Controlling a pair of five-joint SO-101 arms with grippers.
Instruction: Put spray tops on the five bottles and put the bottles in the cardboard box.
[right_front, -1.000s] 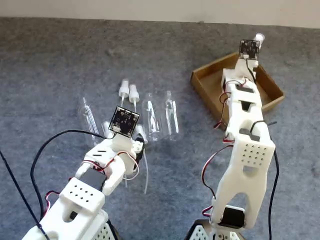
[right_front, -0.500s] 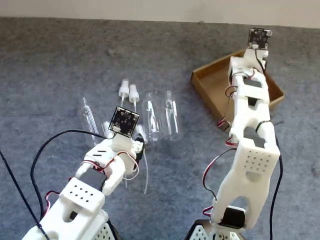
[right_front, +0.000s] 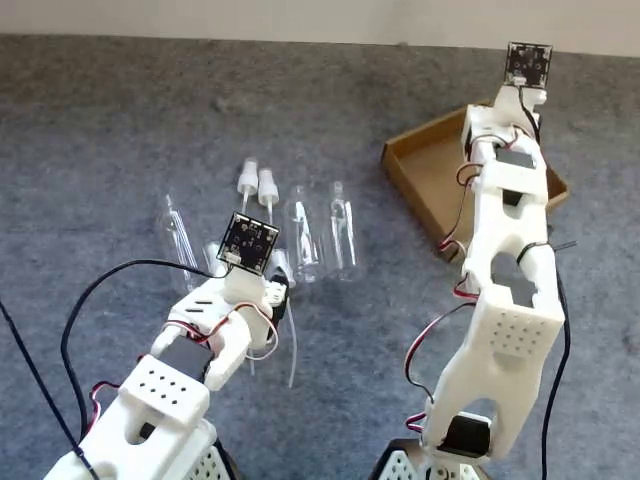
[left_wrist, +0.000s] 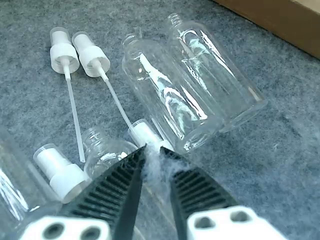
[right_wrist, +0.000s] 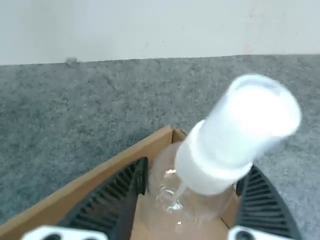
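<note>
Right wrist view: right jaws carry the capped bottle (right_wrist: 210, 165) farther over the cardboard box (right_wrist: 100, 171), near release; left jaws narrow.

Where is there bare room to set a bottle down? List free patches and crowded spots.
Free: the carpet strip between the loose bottles and the cardboard box; the carpet beyond them; the box floor nearest the bottles. Crowded: the bottles and spray tops, and the box's far end, where the right gripper holds a capped bottle in its jaws.
</note>
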